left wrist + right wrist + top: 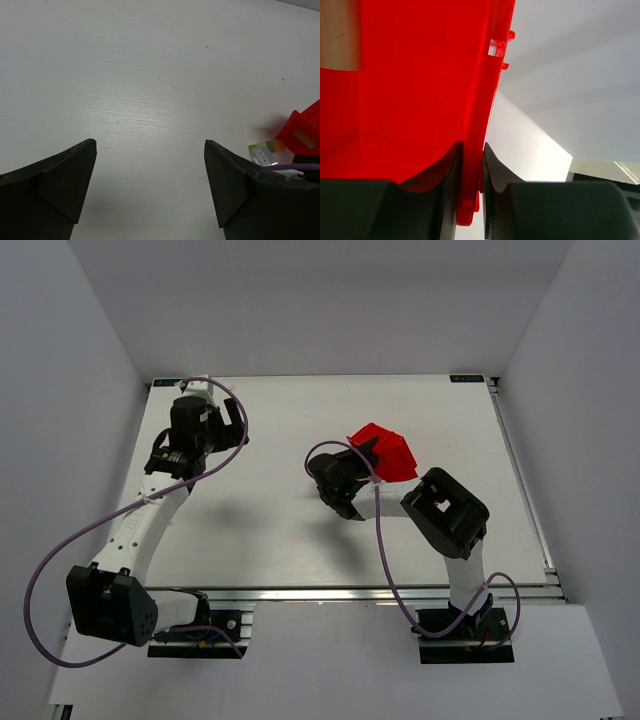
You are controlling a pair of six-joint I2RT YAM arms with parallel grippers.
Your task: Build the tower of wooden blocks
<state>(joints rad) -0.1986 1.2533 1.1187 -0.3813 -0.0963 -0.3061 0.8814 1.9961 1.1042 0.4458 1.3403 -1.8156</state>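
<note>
The fingers (440, 190) of the right gripper (471, 155) were drawn nearly together, pinching one side wall of a bright red, smooth-walled plastic bin (410, 100). One dark finger lay against the inner face of the wall and the other against its outer face. The wall's lower edge reached down into the narrow gap between them.

A single plain tan wooden block (340, 35), flat-faced and unpainted, lay inside the bin, resting against its inner surface near the upper left corner of the right wrist view. Its full outline was cut off by the frame edge. No other colour of block could be made out in any view.

From above, the red bin (390, 452) appeared tipped at an angle, just beyond the right gripper (368, 462) and right of the middle of the white table (270, 530). Whether any part of it touched the table could not be told.

The left gripper (150, 145) was at the far left of the table, well apart from the bin. Its two dark fingers (60, 175) were spread wide with nothing between them. Only the pale, faintly grained table surface (150, 75) showed beneath them. In the left wrist view the red bin (305, 120) was visible at the right edge, with a tan patch on it that was too blurred to identify.
</note>
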